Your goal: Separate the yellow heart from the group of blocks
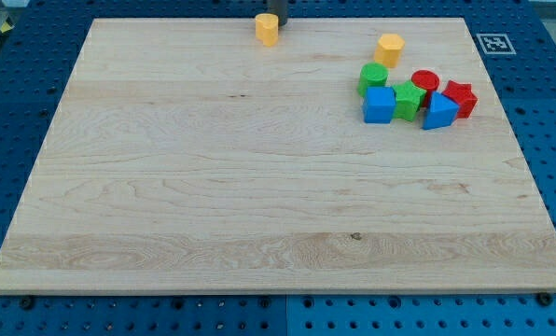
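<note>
Up at the view's top edge, my tip [280, 20] touched the yellow heart-shaped block [267, 28] on the wooden bench [259, 187], far left of the clustered green, blue and red blocks [416, 96]. No pincer existed to report.

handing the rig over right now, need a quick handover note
My tip: at the view's top edge, right behind the yellow heart, apparently touching it.
Yellow heart: alone near the board's top edge, well left of the group.
Group at the view's upper right: yellow block, green cylinder, red cylinder, blue cube, green block, blue block, red block.
Done: heart looks separated.
Left: nothing obvious.
</note>
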Robot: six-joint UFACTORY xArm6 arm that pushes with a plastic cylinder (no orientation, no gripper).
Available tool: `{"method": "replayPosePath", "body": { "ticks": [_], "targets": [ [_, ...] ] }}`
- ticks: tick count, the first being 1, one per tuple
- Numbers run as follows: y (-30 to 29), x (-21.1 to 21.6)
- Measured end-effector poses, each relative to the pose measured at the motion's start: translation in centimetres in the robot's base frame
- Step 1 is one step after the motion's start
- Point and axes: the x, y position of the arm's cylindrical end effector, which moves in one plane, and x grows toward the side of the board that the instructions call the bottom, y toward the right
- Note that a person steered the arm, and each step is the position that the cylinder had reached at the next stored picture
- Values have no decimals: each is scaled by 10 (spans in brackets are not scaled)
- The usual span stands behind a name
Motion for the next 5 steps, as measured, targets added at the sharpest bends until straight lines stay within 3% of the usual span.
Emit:
{"method": "replayPosePath", "body": {
  "ticks": [2,4,5],
  "targets": [
    [7,0],
    [50,0],
    [45,16]
  ]
}}
